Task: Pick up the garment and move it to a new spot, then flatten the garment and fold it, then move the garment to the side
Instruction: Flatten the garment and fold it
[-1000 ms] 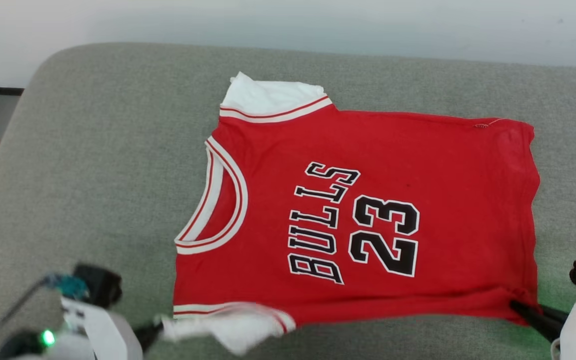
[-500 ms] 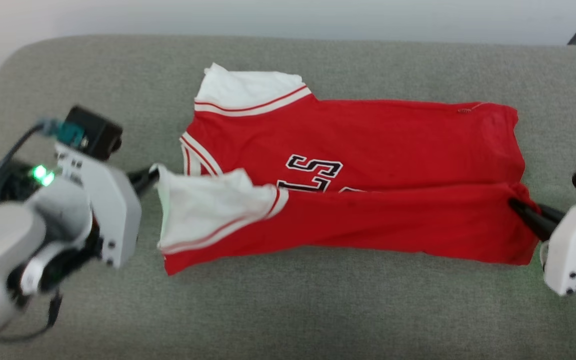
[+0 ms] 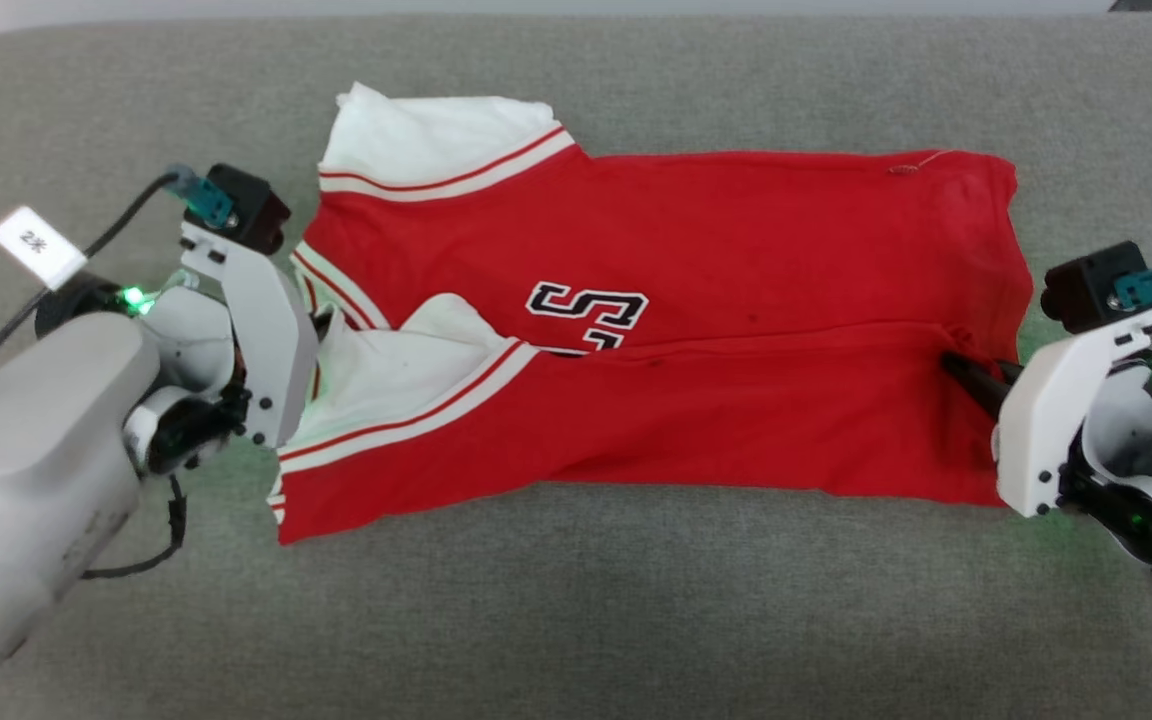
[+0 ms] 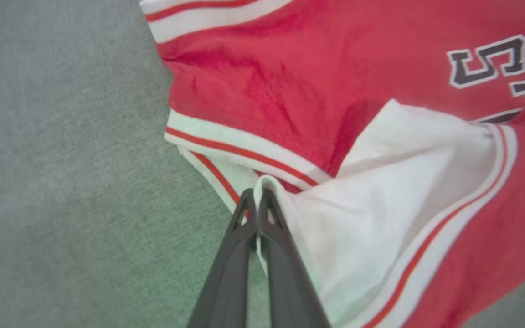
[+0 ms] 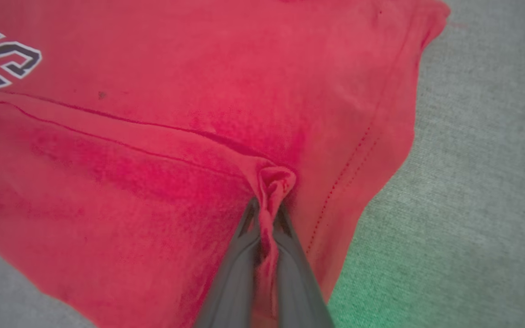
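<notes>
The garment [image 3: 736,250], a red shirt with white sleeves and black lettering, lies spread on the grey cushion, its near half folded up over the middle so just the letter S still shows. My left gripper [image 3: 319,322] is shut on the white sleeve at the collar end; in the left wrist view the left gripper [image 4: 258,200] pinches the sleeve's edge [image 4: 381,191]. My right gripper [image 3: 961,368] is shut on a bunch of red hem at the other end; in the right wrist view the right gripper [image 5: 267,209] holds that red fold [image 5: 275,180].
The grey cushion [image 3: 576,620] runs wide in front of the garment and to both sides. A white tag [image 3: 38,246] hangs on the left arm's cable.
Both grippers have carried the garment's near edge up and over toward the far side, covering most of the lettering. The head camera has tilted, so the whole picture has shifted.
</notes>
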Motion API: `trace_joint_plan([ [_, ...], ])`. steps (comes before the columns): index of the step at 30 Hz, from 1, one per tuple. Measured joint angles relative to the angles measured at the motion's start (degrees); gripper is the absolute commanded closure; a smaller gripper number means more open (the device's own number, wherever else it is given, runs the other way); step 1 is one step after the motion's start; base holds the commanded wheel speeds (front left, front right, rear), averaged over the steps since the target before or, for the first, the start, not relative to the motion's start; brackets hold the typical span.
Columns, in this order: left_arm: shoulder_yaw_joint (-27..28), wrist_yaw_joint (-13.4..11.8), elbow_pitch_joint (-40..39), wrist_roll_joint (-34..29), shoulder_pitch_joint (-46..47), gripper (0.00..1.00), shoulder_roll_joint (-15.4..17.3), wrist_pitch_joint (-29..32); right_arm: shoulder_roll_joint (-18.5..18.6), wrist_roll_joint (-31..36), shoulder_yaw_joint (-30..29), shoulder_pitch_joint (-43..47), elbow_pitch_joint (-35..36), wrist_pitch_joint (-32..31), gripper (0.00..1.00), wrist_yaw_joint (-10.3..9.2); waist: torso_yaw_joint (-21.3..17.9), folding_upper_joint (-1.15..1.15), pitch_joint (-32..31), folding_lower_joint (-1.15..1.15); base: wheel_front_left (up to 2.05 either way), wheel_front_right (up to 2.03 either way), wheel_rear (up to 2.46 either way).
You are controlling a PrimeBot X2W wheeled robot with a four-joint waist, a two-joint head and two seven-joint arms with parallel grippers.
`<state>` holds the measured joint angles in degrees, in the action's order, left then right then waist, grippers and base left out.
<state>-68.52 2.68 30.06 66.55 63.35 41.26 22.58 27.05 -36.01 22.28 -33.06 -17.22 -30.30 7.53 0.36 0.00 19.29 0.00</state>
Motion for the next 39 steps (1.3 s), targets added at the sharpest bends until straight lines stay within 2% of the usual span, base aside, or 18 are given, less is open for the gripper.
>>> trace_joint_plan([
  [3,-0.1,1.6,5.7,0.7,0.1,1.00,-2.2,0.2,-0.4,-0.7,1.9,-2.0,-2.4,0.6,1.00,0.00,-0.7,0.00,0.6,0.00,0.00,0.00,0.00],
  [4,-0.1,2.0,7.2,1.3,0.1,0.95,-2.8,0.5,-0.4,-0.8,2.5,-2.6,-2.9,1.0,0.97,0.01,-0.9,0.00,0.7,0.00,0.00,0.00,0.00],
  [6,-0.1,2.7,9.9,1.8,0.4,0.62,-3.9,1.1,-0.4,-1.1,3.5,-3.6,-3.9,1.6,0.69,0.01,-1.2,0.00,0.9,0.00,0.00,0.00,0.00],
  [7,0.0,2.9,11.1,2.0,0.7,0.39,-4.3,1.0,-0.3,-1.3,4.0,-4.0,-4.1,1.6,0.57,0.01,-1.3,0.00,0.9,0.00,0.00,0.00,0.00],
  [8,0.3,3.1,12.1,2.6,0.8,0.00,-4.8,0.8,-0.2,-1.4,4.4,-4.2,-4.3,2.1,0.36,0.01,-1.3,0.00,0.8,0.00,0.00,0.00,0.00],
  [9,0.5,3.3,13.0,2.9,0.9,0.00,-5.3,0.7,0.0,-1.7,4.7,-4.4,-4.5,2.4,0.05,0.01,-1.3,0.00,0.7,0.00,0.00,0.00,0.00],
  [10,0.5,3.4,13.8,3.2,1.0,0.00,-5.7,1.2,0.2,-2.0,4.9,-4.5,-4.6,2.7,0.00,0.01,-1.2,0.00,0.5,0.00,0.00,0.00,0.00],
  [17,0.4,3.7,15.4,4.6,1.7,0.00,-6.8,3.9,3.0,-3.0,4.0,-3.5,-2.3,6.0,0.00,0.00,-0.3,0.00,-1.5,0.00,0.00,0.00,0.00],
  [24,1.2,0.4,11.8,7.7,1.3,0.00,-6.4,8.8,3.2,-0.1,-2.7,2.0,2.0,13.5,0.00,0.00,1.4,0.00,-4.2,0.00,0.00,0.00,0.00],
  [27,1.2,-1.6,7.8,9.1,-0.4,0.00,-5.2,11.3,2.1,3.0,-6.7,4.7,4.3,17.0,0.00,0.00,2.1,0.00,-5.3,0.00,0.00,0.00,0.00],
  [32,1.9,-6.5,-0.6,11.2,-2.7,0.00,-1.7,13.6,-1.1,8.2,-12.4,9.3,9.3,21.1,0.00,0.00,2.8,0.00,-6.7,0.00,0.00,0.00,0.00],
  [39,2.2,-14.0,-12.3,14.9,-7.7,0.00,3.4,17.0,-6.4,13.4,-19.9,14.9,15.9,23.0,0.00,0.00,2.3,0.00,-7.3,0.00,0.00,0.00,0.00],
])
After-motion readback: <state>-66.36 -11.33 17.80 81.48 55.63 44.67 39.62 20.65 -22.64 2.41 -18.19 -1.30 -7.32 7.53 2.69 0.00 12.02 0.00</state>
